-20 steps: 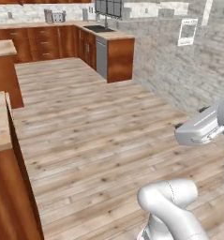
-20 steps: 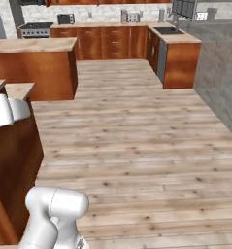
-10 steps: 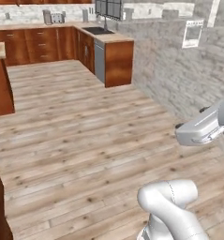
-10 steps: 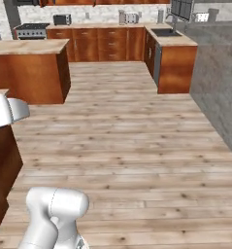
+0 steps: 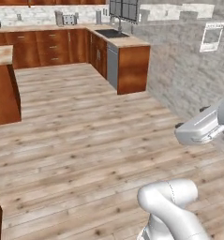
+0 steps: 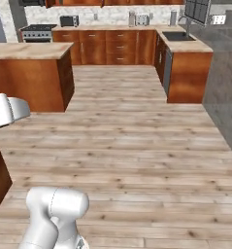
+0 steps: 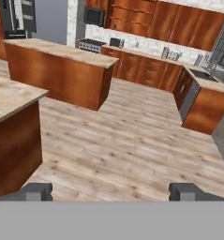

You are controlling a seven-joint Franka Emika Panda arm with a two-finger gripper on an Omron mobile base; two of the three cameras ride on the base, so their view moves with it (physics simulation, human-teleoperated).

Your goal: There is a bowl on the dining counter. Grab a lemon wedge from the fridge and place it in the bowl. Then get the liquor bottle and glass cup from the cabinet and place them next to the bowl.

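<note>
In the hand view my gripper (image 7: pixel 111 192) is open, its two dark fingertips (image 7: pixel 36 191) far apart with nothing between them, pointing out over bare wooden floor. A corner of the dining counter (image 7: pixel 10 101), beige veined top on reddish-brown wood, stands close at the left. The dark grey fridge (image 7: pixel 17 16) with pale bar handles is far off at the top left. Reddish-brown wall cabinets (image 7: pixel 179 18) hang along the back wall. The bowl, the lemon wedge, the liquor bottle and the glass cup are out of view.
A kitchen island (image 7: pixel 62 70) (image 6: pixel 30 73) (image 5: pixel 1 79) stands between me and the fridge. Base cabinets with a sink (image 6: pixel 185 53) (image 5: pixel 118 47) jut out on the right, and a grey stone wall (image 5: pixel 188 75) runs along that side. Plank floor (image 6: pixel 132 146) lies ahead.
The whole picture has shifted: the base has moved, so the near counter slid out to the left of both base views. The gripper stays open.
</note>
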